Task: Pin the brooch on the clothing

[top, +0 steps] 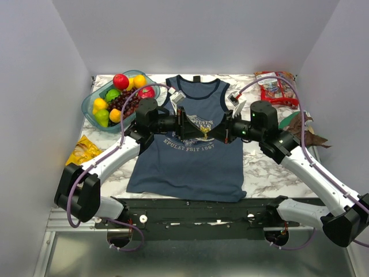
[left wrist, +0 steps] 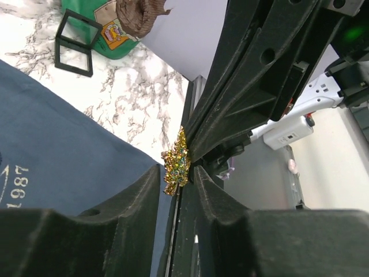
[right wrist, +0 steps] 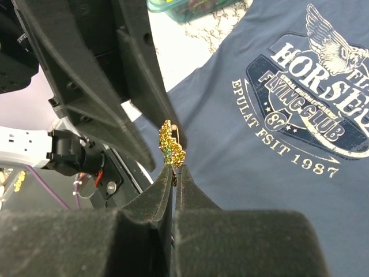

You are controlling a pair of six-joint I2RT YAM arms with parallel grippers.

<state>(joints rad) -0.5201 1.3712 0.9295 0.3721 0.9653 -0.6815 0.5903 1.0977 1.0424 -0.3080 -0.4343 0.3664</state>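
The clothing [top: 190, 164], a slate-blue tank top with a pale HORSES print, lies flat on the marble table; it also shows in both wrist views [left wrist: 63, 156] [right wrist: 277, 173]. Above its chest both grippers meet tip to tip. My right gripper [top: 212, 133] [right wrist: 174, 168] is shut on the lower end of the brooch [right wrist: 171, 147], a small glittering gold leaf [top: 203, 131] [left wrist: 176, 164] standing upright with its pin showing behind. My left gripper [top: 196, 128] [left wrist: 176, 173] has its jaws narrowly apart on either side of the brooch, a thin strip of blue showing at one finger.
A green tray of fruit [top: 92, 104] stands at the back left and a yellow packet [top: 83, 151] lies near the left edge. Red snack packets [top: 275, 86] and a green bag [left wrist: 109, 32] lie at the right, beside a small black-framed square box [left wrist: 75, 43].
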